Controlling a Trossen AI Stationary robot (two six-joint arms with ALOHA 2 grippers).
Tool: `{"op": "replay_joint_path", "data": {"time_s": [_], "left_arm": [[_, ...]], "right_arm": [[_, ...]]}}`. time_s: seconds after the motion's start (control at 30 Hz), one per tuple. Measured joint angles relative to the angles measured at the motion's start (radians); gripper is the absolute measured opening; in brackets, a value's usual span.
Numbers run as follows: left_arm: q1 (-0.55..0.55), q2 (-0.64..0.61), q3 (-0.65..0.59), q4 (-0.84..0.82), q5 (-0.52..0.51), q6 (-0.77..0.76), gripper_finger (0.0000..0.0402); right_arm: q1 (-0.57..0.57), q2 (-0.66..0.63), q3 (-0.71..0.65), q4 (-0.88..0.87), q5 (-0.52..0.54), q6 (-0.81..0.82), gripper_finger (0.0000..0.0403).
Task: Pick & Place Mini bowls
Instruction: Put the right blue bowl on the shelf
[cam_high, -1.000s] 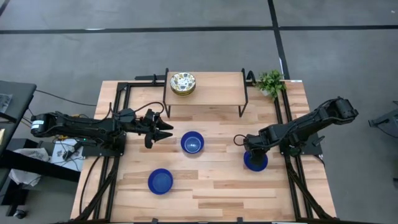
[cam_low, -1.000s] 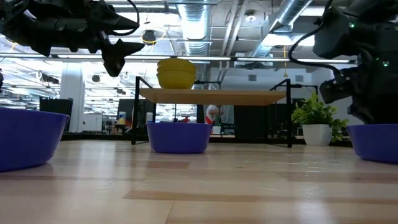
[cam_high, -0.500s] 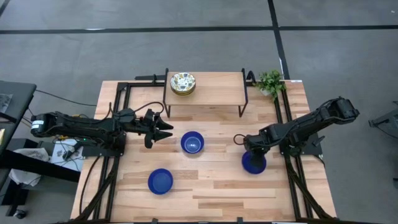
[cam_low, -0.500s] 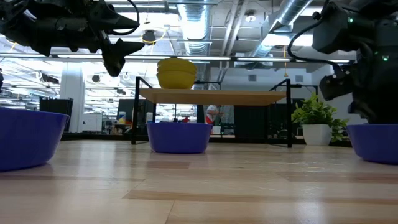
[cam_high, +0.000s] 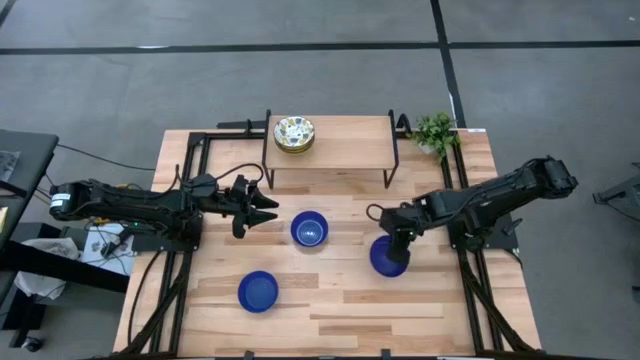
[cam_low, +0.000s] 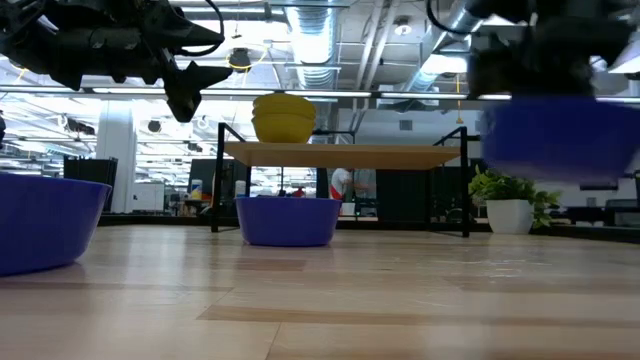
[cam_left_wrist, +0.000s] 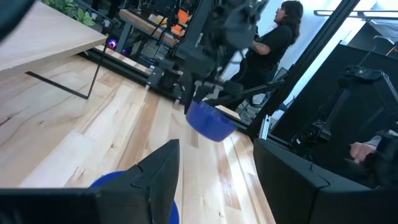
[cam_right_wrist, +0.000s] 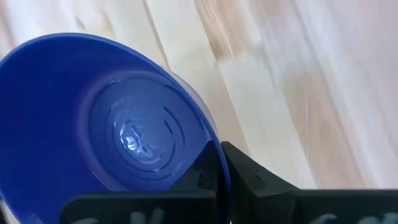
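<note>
A glossy cobalt-blue round mini bowl (cam_high: 388, 257) is held clear of the wooden table (cam_high: 340, 300) by the right gripper (cam_high: 399, 240), its fingers clamped on the rim (one inside, one outside). The nearest resting blue bowl (cam_high: 309, 229) lies toward the left gripper (cam_high: 262, 210), which is parked beside it, fingers apart. Three blue bowls are counted, the third (cam_high: 258, 291) near the front edge; yellow bowls (cam_high: 294, 133) sit stacked on the raised shelf (cam_high: 350, 150), their number not discernible.

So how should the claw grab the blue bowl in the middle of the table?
By its rim, from above. The middle blue bowl sits upright and open, so one finger can go inside and one outside the thin wall, as the right claw holds its bowl.
</note>
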Motion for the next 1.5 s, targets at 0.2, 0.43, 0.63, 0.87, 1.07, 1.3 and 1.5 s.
{"op": "replay_joint_path", "data": {"time_s": [0.2, 0.43, 0.63, 0.87, 1.07, 1.3, 1.5], "left_arm": [[0.0, 0.0, 0.0, 0.003, 0.0, 0.0, 0.0204], [0.0, 0.0, 0.0, 0.004, 0.0, 0.0, 0.0204], [0.0, 0.0, 0.0, 0.004, 0.0, 0.0, 0.0204], [0.0, 0.0, 0.0, 0.007, 0.0, 0.0, 0.0204], [0.0, 0.0, 0.0, 0.009, 0.0, 0.0, 0.0204], [0.0, 0.0, 0.0, 0.011, 0.0, 0.0, 0.0204], [0.0, 0.0, 0.0, 0.011, 0.0, 0.0, 0.0204]], "right_arm": [[-0.049, 0.0, 0.12, -0.036, 0.003, -0.061, 0.0], [-0.166, 0.0, 0.271, -0.174, 0.049, -0.165, 0.0], [-0.31, 0.003, 0.435, -0.263, 0.101, -0.265, 0.0], [-0.462, 0.143, 0.718, -0.461, 0.101, -0.407, 0.0], [-0.57, 0.367, 1.004, -0.633, 0.098, -0.624, 0.0], [-0.724, 0.56, 1.254, -0.676, 0.014, -0.778, 0.0], [-0.826, 0.663, 1.298, -0.703, -0.043, -0.813, 0.0]]}}
